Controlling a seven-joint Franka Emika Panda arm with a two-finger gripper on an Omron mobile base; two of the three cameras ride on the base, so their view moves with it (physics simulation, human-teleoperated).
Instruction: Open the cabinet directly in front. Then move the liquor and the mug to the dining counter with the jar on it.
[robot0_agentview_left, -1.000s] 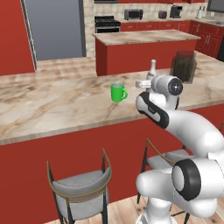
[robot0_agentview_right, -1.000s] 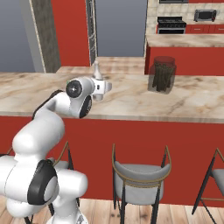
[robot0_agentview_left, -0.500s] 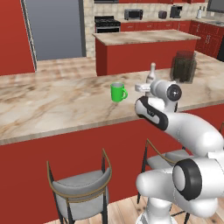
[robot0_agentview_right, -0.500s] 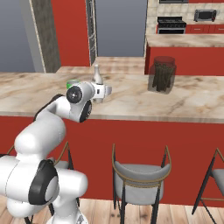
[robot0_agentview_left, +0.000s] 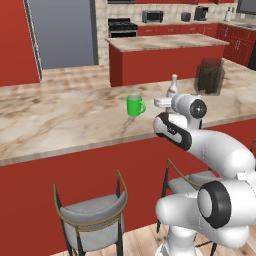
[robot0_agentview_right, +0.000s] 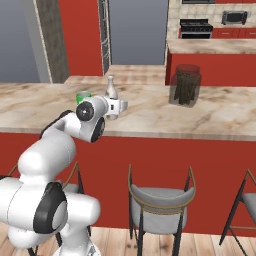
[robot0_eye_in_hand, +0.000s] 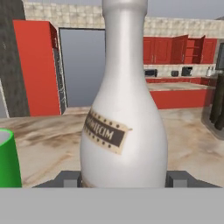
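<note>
Green mug (robot0_agentview_left: 134, 105), pale liquor (robot0_eye_in_hand: 124, 113) upright between fingers (robot0_eye_in_hand: 70, 178), dining counter (robot0_agentview_left: 60, 120)

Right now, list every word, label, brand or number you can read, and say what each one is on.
Bottle: a tan label with light lettering on a dark band, too blurred to read reliably.
Green mug: no lettering visible.
Dark jar: no lettering visible.
Microwave on the far counter: too small to show any text.
</note>
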